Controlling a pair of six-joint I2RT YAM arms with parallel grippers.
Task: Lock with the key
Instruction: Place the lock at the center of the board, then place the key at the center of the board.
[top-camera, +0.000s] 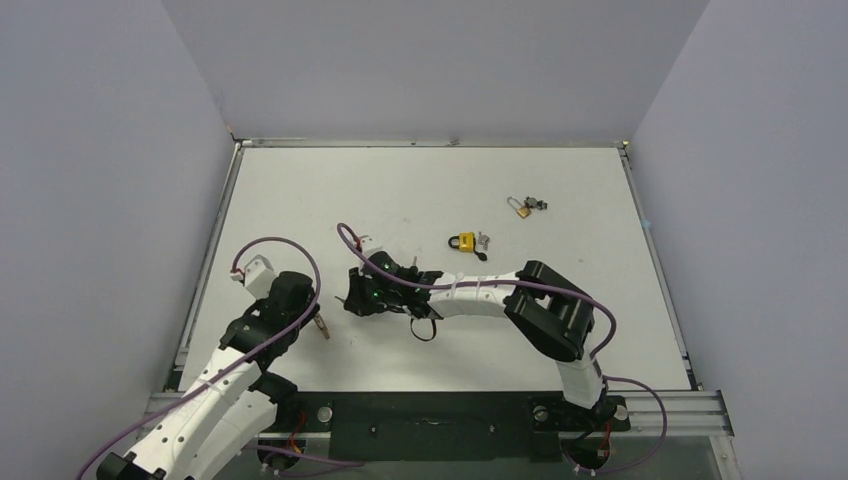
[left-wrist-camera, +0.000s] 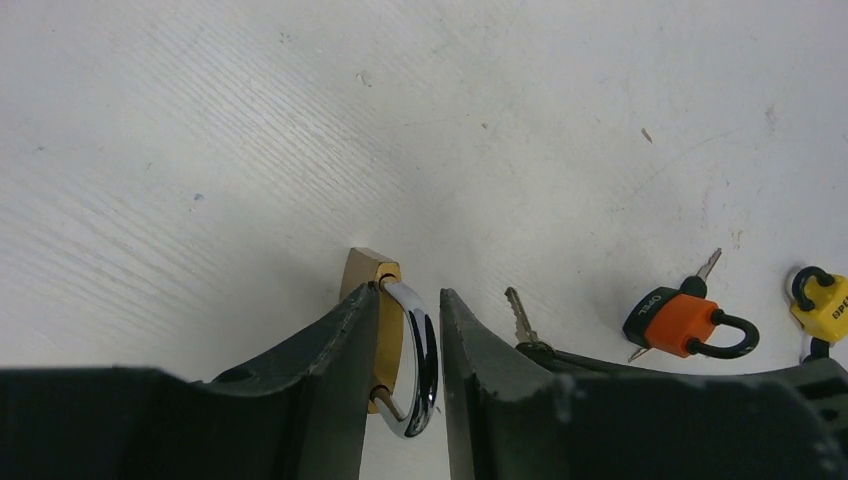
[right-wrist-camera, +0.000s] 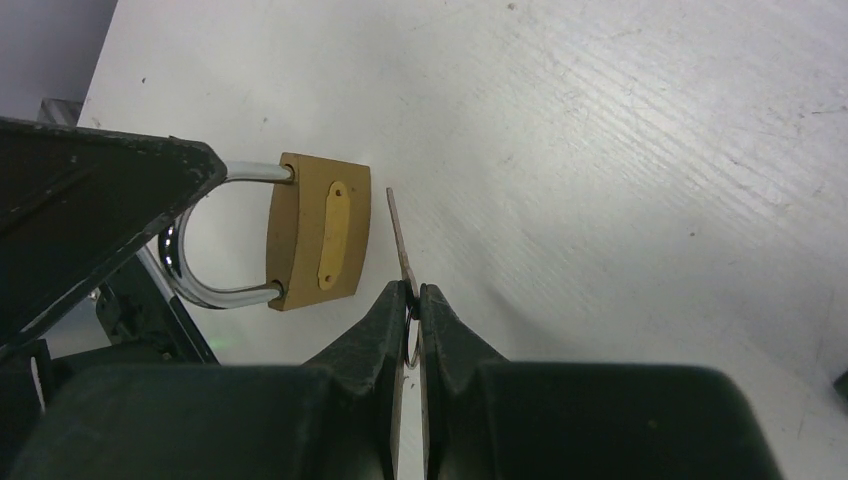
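Right wrist view tells me most. The right gripper (right-wrist-camera: 413, 290) is clenched on the key (right-wrist-camera: 402, 245), with the blade pointing up the frame. The key's tip sits just beside the right edge of the brass padlock (right-wrist-camera: 320, 230), not in it. The lock's underside, with its pale keyway plate (right-wrist-camera: 333, 232), faces this camera. I judge that is the reason for the hold: the left gripper (left-wrist-camera: 408, 296) grasps the chrome shackle (left-wrist-camera: 418, 350) and presents the body out past its fingers, so the other arm can reach the keyway. Both shackle legs look seated in the body, but I cannot tell whether it is latched.

By my reading, the key is not about to go in: the right gripper is about to open and let it go onto the table. Nothing I can see lies between blade and plate.

From the top view, the two grippers meet left of centre on the table (top-camera: 300, 200). A yellow padlock (top-camera: 462, 242) lies near the middle, and another padlock with keys (top-camera: 522, 207) sits up and to its right, both well apart from the work. The left wrist view adds an orange padlock (left-wrist-camera: 685, 320) at lower right, also off to the side.
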